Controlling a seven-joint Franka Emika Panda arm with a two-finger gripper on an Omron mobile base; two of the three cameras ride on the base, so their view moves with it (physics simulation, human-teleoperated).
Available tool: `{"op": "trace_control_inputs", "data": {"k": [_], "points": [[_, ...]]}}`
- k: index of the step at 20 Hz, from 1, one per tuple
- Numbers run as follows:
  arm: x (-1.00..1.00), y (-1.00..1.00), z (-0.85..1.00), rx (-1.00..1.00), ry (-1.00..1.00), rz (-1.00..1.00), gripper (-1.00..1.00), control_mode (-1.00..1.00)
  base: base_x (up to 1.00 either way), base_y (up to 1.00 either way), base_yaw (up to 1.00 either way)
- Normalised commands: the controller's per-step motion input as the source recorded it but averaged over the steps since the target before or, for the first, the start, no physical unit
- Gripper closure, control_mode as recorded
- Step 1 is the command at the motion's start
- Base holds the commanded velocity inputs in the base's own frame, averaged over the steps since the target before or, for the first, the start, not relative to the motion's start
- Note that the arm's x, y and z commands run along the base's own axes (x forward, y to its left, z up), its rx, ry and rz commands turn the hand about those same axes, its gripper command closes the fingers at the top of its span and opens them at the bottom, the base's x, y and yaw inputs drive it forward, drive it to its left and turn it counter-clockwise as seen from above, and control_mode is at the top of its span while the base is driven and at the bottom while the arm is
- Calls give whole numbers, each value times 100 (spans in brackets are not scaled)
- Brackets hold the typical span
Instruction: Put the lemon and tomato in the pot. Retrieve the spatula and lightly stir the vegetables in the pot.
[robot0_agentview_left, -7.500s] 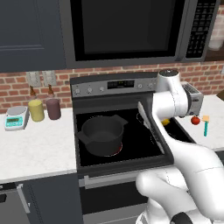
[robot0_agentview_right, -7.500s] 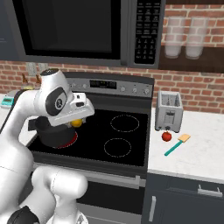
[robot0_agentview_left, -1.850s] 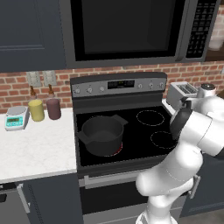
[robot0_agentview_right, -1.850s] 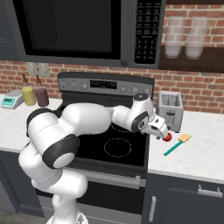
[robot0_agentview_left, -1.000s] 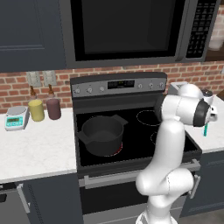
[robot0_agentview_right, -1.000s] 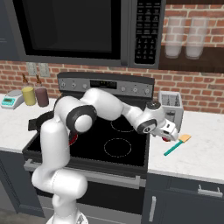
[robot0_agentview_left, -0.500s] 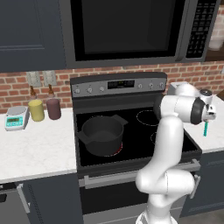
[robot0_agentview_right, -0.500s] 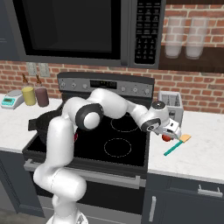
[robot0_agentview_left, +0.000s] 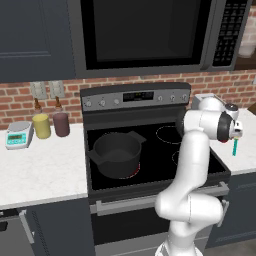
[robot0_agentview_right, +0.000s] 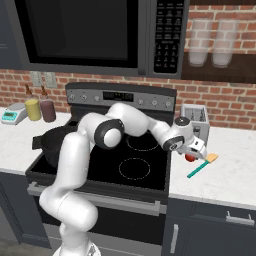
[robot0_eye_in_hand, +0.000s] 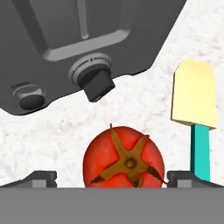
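Hand view: end effector (robot0_eye_in_hand: 112, 177) fully open and empty, fingertips flanking the tomato (robot0_eye_in_hand: 124, 159) at lower centre on the worktop (robot0_eye_in_hand: 65, 131), spatula (robot0_eye_in_hand: 197, 109) at right. Descend centred, close gently, avoid the toaster (robot0_eye_in_hand: 87, 43) above, then carry to the pot (robot0_agentview_left: 116, 152).

Pot (robot0_agentview_left: 116, 152) on the stove's (robot0_agentview_left: 150, 150) front left burner. Arm bent right over the counter (robot0_agentview_left: 246, 150), partly hiding the toaster (robot0_agentview_left: 210, 101). Teal spatula (robot0_agentview_left: 235, 146) handle peeking below the wrist. Jars (robot0_agentview_left: 51, 124) and scale (robot0_agentview_left: 18, 135) left.
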Motion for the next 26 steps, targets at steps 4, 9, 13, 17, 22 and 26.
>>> {"op": "trace_control_inputs", "data": {"k": [4,9,13,17,22,26], "points": [[0,-2,-20,0,0,0,-100,-100,0,0,0],[0,0,-13,0,0,0,100,-100,0,0,0],[0,0,-1,0,-1,0,100,-100,0,0,0],[-39,5,25,0,-18,0,100,-100,0,0,0],[-86,70,86,0,-16,2,100,-100,0,0,0],[-72,100,88,0,0,9,100,-100,0,0,0]]}}
